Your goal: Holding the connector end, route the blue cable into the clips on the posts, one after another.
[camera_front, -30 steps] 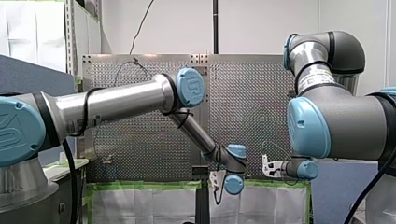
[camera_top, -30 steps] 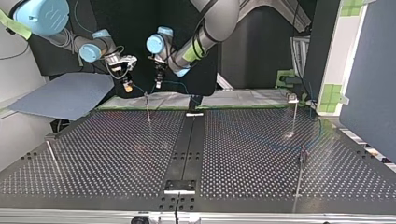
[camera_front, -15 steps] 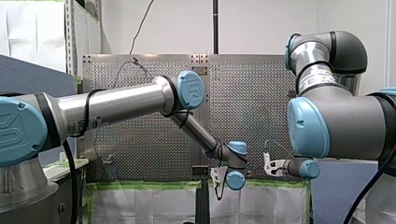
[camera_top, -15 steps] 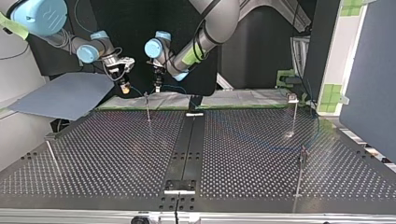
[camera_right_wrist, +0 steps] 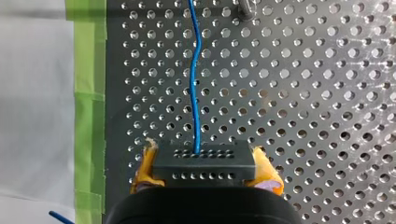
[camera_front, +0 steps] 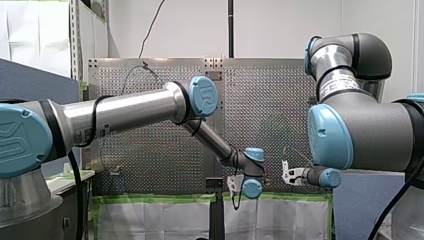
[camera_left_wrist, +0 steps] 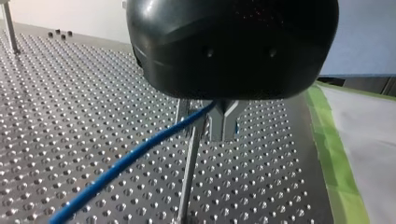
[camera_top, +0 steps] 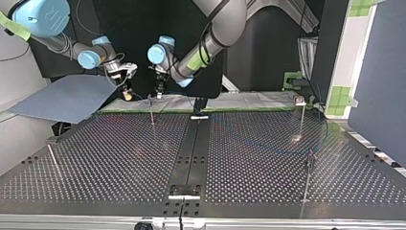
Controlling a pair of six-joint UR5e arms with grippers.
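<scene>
Near the table's (camera_right_wrist: 303, 93) taped edge, my right gripper (camera_right_wrist: 205, 169) clamped the connector (camera_right_wrist: 204, 161) between yellow pads (camera_right_wrist: 142, 170); my left gripper (camera_left_wrist: 208, 122) pinched the blue cable (camera_left_wrist: 126, 161), a post (camera_left_wrist: 189, 177) just under it. Slack between them could, I judged, let the cable slide beside the post.

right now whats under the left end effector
A thin metal post stands on the perforated table right below the left end effector, with the blue cable crossing in front. The post's top and any clip are covered.
</scene>
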